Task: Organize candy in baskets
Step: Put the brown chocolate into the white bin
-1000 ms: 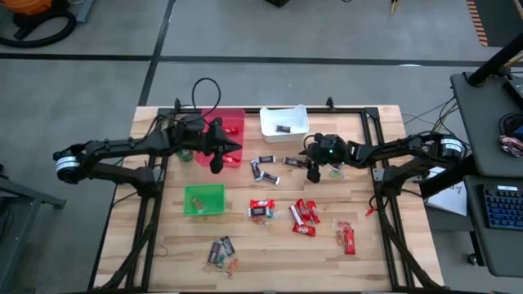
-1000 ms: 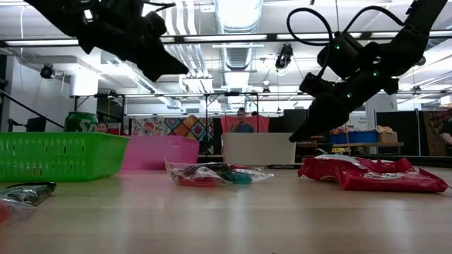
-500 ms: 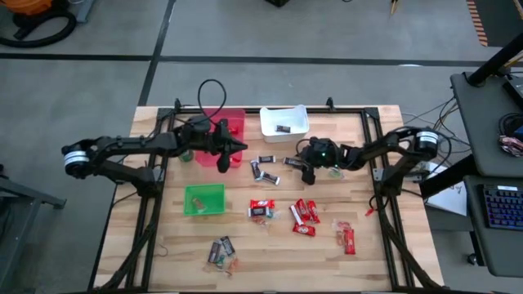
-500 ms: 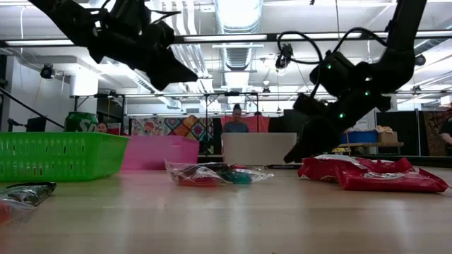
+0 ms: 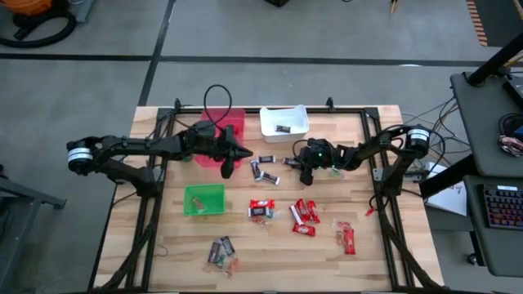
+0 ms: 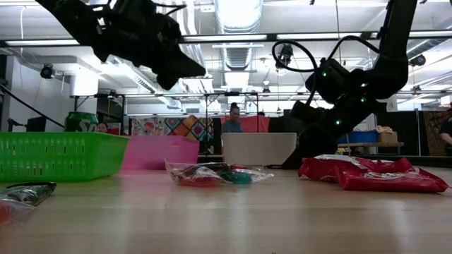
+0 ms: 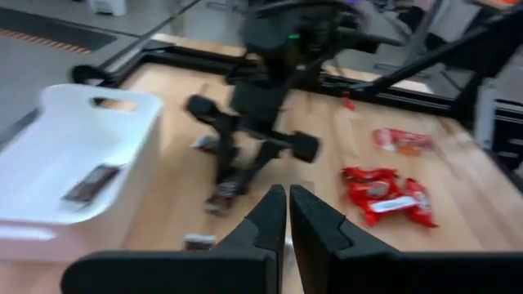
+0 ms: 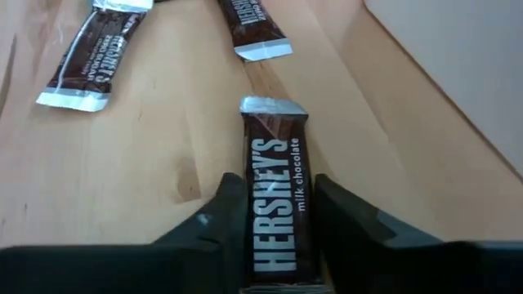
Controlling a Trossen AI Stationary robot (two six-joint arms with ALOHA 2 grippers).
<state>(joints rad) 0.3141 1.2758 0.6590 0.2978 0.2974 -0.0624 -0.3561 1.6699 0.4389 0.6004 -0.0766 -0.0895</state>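
Note:
A dark Hershey's candy bar [image 8: 276,175] lies on the table in front of the white basket [image 5: 284,122]. My right gripper [image 8: 278,186] is down at the table and closing on it. Three more dark bars [image 5: 260,169] lie to its left. Red-wrapped bars [image 5: 304,214] and mixed pieces [image 5: 222,251] lie nearer the front edge. My left gripper [image 5: 245,153] hangs shut and empty above the table, just right of the red basket [image 5: 221,135]. The green basket [image 5: 203,199] stands in front of that. One dark bar [image 5: 283,128] lies in the white basket. My right gripper has the Hershey's bar between its two fingers, which lie along the bar's two long sides [image 8: 249,220] at its near end. The fingers [image 8: 343,216] slant down from the table's right side and run along the bar. The bar lies flat on the wood.
A green can [image 6: 81,121] stands at the left by the red basket. Another red bar [image 5: 347,238] lies at the front right. A black frame rail [image 5: 376,139] runs along the table's right side. People show in the room behind the table.
My right gripper has sunk to the table, onto the dark bar. My left gripper has gone from over the red basket toward the table's right, past the basket's edge, staying shut.

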